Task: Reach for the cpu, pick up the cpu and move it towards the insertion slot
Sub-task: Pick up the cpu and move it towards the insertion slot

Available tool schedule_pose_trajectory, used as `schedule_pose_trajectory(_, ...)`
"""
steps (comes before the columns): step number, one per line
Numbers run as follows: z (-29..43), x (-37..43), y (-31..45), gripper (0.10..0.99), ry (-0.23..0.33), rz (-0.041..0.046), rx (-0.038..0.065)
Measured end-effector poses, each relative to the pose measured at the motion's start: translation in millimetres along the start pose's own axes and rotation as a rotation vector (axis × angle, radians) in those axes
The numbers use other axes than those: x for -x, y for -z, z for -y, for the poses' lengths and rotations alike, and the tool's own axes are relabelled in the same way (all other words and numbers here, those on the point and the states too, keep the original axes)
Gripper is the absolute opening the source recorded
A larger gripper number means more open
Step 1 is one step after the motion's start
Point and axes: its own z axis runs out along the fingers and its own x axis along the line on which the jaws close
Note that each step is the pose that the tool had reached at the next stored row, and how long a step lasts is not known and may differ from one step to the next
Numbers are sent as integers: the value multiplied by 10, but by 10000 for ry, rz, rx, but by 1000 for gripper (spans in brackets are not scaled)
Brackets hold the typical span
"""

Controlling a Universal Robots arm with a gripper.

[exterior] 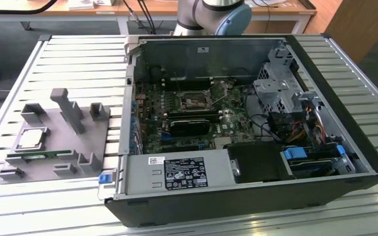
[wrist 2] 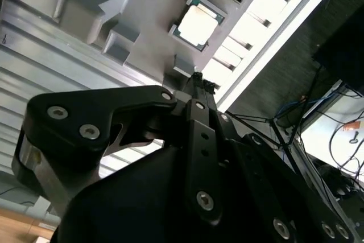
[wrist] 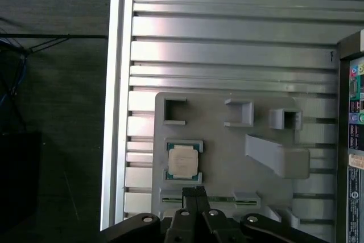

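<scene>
While one cpu is seated in a recess of the single grey tray, beside one memory stick, the gripper is held over that tray, fingers closed on nothing; one insertion slot is seen well apart.

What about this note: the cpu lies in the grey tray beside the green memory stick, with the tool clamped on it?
Wrong on the tool: the cpu lies in the grey tray beside the green memory stick, but the first wrist view shows the tool off it, gripping nothing.
</scene>
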Motion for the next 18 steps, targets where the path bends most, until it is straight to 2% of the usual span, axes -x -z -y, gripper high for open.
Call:
schedule_pose_trajectory(3, 3, -2, -30, 114, 0, -2, -4)
schedule_pose_trajectory(4, 4, -3, -47, 169, -1, -3, -4)
schedule_pose_trajectory(5, 5, -3, -65, 169, -1, -3, -5)
schedule_pose_trajectory(6, 6, -4, -83, 231, -1, -3, -4)
schedule_pose_trajectory(7, 7, -4, -102, 231, -1, -4, -5)
schedule_pose_trajectory(10, 10, -6, -156, 408, 1, -3, -4)
schedule_pose_trajectory(11, 12, -7, -175, 408, 0, -2, -4)
schedule_pose_trajectory(12, 14, -8, -193, 467, -1, -3, -4)
schedule_pose_trajectory(13, 15, -8, -207, 467, -2, -2, -2)
schedule_pose_trajectory(17, 26, -8, -233, 702, -12, 1, 167)
schedule_pose_trajectory(18, 29, -8, -240, 702, -12, 1, 178)
